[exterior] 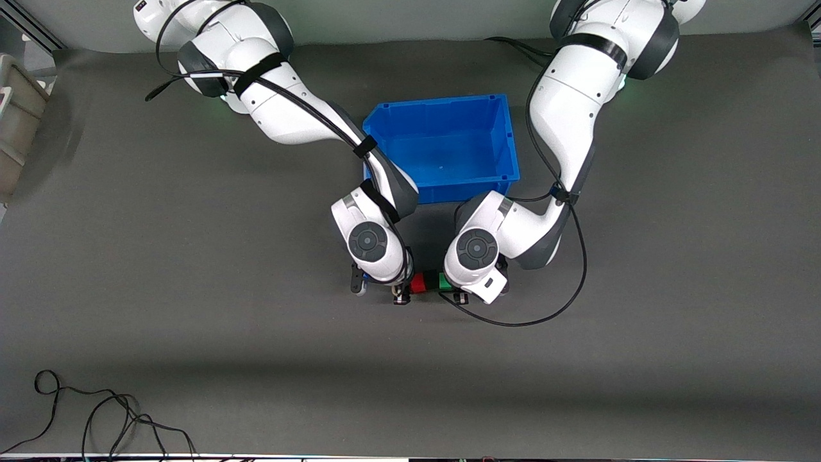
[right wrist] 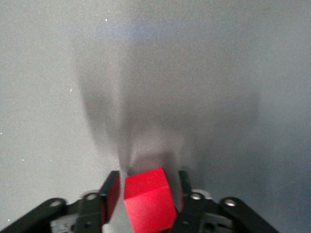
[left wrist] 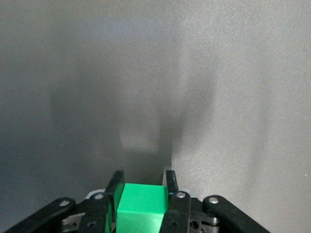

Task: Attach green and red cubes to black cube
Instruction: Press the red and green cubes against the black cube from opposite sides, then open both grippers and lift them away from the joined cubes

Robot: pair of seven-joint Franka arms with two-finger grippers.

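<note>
In the front view both grippers meet low over the dark mat, nearer to the camera than the blue bin. My left gripper (exterior: 451,290) is shut on the green cube (exterior: 444,281); in the left wrist view the cube (left wrist: 142,204) sits square between the black fingers (left wrist: 171,183). My right gripper (exterior: 410,292) is opening around the red cube (exterior: 418,283), which sits tilted in the right wrist view (right wrist: 148,201). A small dark block, apparently the black cube (exterior: 430,280), shows between the red and green cubes; I cannot tell whether it touches them. It is hidden in both wrist views.
An empty blue bin (exterior: 436,102) stands just past the grippers, toward the robots' bases. A grey box (exterior: 13,122) sits at the table edge at the right arm's end. Loose black cables (exterior: 96,410) lie near the front edge.
</note>
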